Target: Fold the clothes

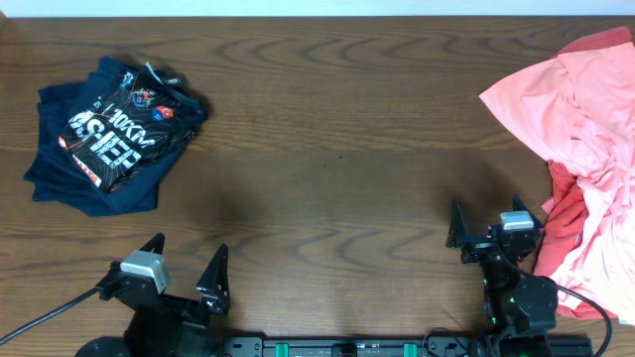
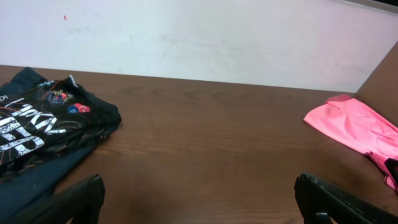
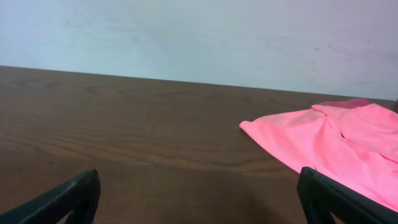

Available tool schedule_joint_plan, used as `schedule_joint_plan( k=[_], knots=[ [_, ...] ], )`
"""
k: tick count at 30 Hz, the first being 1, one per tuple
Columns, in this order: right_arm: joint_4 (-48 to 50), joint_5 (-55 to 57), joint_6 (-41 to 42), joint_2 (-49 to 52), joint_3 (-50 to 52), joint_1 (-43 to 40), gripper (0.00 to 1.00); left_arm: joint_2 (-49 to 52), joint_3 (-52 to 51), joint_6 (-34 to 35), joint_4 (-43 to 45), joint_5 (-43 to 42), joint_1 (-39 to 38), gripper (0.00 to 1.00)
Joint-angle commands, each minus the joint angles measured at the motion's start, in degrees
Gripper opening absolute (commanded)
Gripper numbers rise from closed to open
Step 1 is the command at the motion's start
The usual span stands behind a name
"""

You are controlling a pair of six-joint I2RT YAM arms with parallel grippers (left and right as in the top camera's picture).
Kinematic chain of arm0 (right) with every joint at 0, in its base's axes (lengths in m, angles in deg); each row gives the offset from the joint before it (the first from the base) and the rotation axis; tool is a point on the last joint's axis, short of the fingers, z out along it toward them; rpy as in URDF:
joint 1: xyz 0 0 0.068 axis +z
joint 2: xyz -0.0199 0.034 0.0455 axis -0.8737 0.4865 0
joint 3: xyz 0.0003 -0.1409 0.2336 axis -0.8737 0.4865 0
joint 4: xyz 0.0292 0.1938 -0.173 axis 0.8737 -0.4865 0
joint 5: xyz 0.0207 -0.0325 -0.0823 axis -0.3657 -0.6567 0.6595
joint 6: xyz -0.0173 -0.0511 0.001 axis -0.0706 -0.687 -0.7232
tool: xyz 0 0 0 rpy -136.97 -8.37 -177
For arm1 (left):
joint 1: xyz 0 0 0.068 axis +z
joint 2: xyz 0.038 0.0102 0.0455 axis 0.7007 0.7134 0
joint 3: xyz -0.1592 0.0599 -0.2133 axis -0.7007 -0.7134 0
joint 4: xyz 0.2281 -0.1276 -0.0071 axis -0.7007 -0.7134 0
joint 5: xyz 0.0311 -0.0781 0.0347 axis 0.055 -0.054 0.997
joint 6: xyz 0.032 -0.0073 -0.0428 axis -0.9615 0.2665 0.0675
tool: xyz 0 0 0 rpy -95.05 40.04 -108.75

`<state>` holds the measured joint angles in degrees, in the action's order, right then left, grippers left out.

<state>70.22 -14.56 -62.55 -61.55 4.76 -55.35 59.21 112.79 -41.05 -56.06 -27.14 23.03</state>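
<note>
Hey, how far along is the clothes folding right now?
Looks done: the dark printed shirt lies as a compact, roughly folded bundle at the table's far left. In hand: nothing. The left claw and the right claw are both open and empty near the front edge. Left: the pink pile on the right is crumpled and unfolded.

Dk wood-grain table point(image 1: 327, 149); plain white wall point(image 2: 205, 37) behind far edge.

Look, dark brown wooden table point(image 1: 327, 149), grain showing, faint sheen. Far left, navy cloth shirt point(image 1: 114, 134), matt, its white-and-red print looking smoother. Right, coral-pink cloth garment point(image 1: 585, 109), soft, matt.
</note>
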Motion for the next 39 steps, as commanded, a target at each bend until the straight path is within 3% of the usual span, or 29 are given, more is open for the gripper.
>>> schedule_joint_plan(
  k=[1,19,23,26,32,39],
  knots=[
    [-0.2,-0.2,-0.9,-0.2,0.1,-0.7,0.99,-0.2,-0.2,0.7,0.1,0.6,-0.2,0.98],
    [-0.2,-0.2,-0.9,-0.2,0.1,-0.7,0.99,-0.2,-0.3,0.7,-0.3,0.6,0.3,0.98],
    [-0.2,-0.2,-0.9,-0.2,0.1,-0.7,0.99,-0.8,-0.8,0.4,-7.8,0.9,6.1,0.98],
    [-0.2,-0.2,-0.9,-0.2,0.1,-0.7,0.99,-1.9,-4.0,-0.7,-8.2,0.9,11.9,0.98],
    [-0.2,-0.2,-0.9,-0.2,0.1,-0.7,0.99,-5.0,-17.4,-1.9,2.9,1.7,18.9,0.98],
    [-0.2,-0.2,-0.9,-0.2,0.1,-0.7,0.99,-5.2,-31.8,-1.9,24.5,1.9,19.1,0.98]
  ],
)
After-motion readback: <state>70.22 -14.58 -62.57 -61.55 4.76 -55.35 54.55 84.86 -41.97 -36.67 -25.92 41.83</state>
